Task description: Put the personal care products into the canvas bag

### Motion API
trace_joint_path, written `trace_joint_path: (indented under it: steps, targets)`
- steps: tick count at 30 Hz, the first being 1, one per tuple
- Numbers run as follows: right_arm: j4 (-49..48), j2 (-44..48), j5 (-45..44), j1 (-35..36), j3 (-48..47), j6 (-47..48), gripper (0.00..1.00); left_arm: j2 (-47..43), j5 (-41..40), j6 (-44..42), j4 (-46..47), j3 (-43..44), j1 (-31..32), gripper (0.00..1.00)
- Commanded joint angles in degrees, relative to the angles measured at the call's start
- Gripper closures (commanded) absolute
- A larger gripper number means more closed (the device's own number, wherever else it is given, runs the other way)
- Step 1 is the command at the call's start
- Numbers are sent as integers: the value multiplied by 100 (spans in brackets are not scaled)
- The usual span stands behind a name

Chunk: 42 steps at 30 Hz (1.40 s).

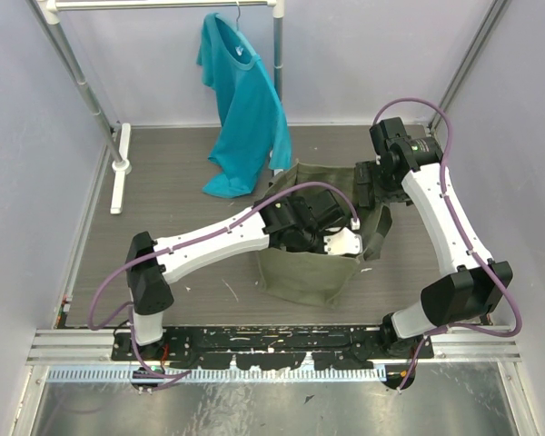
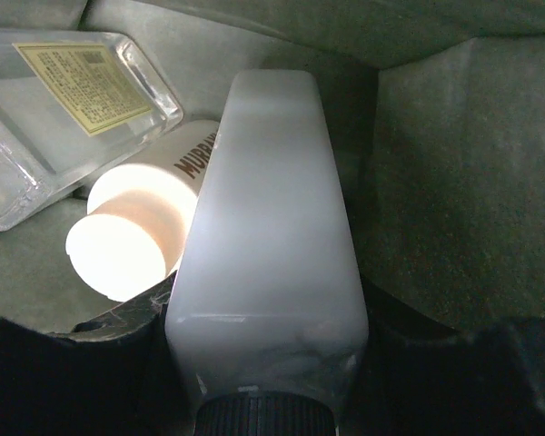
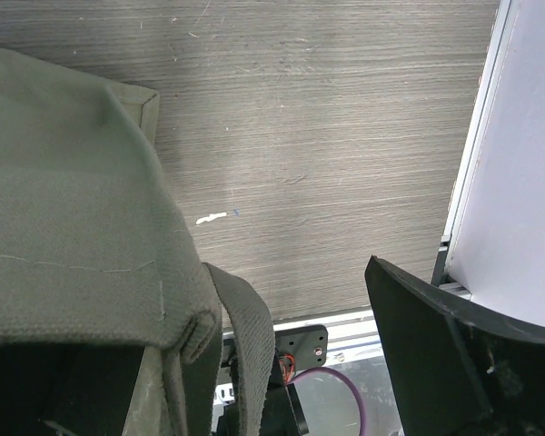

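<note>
Grey wood-grain table (image 1: 182, 182) is carrying the canvas bag (image 1: 300, 272); inside, the left gripper (image 2: 268, 372) is clamping a white bottle (image 2: 268, 227), probably light and slippery, beside its cap; right gripper (image 3: 272, 363) is gaping wide.

So the white bottle (image 2: 272, 245) between the black left fingers (image 2: 36, 381) has a dark ribbed cap. Left of it: beige-capped bottle (image 2: 132, 236) with brown lettering, clear bottle (image 2: 73, 100) with a yellow label. And the canvas bag (image 2: 454, 182) is olive green, worktop (image 3: 327, 136) grey woodgrain.
</note>
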<state>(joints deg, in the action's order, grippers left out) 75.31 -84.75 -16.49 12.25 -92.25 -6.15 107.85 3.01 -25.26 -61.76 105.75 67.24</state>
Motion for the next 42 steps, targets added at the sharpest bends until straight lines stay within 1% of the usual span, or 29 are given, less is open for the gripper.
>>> trace_joint_path:
  steps: [1,6,11,17,21,23,25,28,32,34,35,39,42]
  targets:
    - [-16,152,-130,-35,-91,-6,0,-13,-427,-2,-472,-57,-1,100]
    - [-15,111,-114,-31,-135,9,0,101,-415,72,-575,-93,-1,100]
    - [-8,62,-62,-37,-162,28,0,284,-558,76,-631,-184,31,95]
    - [-42,30,1,-32,-132,54,0,532,-562,130,-753,-141,50,94]
    - [-50,11,48,-36,-95,64,0,691,-582,139,-824,-91,69,89]
    - [-51,16,56,-33,-79,71,0,767,-620,156,-847,-98,70,82]
    - [-60,20,58,-29,-51,88,0,825,-638,188,-869,-122,79,71]
    - [-67,20,67,-37,-22,112,0,860,-590,222,-909,-120,78,60]
    - [-98,11,92,-36,-9,138,0,822,-514,238,-968,-115,79,41]
    - [-127,-2,124,-30,-12,143,0,789,-520,275,-987,-108,80,35]
    - [-149,-10,142,-36,-19,149,0,759,-519,294,-981,-108,74,29]
    - [-229,-40,186,-33,-51,168,0,544,-533,395,-836,-87,78,16]
    - [-290,-42,229,-35,-60,176,0,360,-547,478,-638,9,70,13]
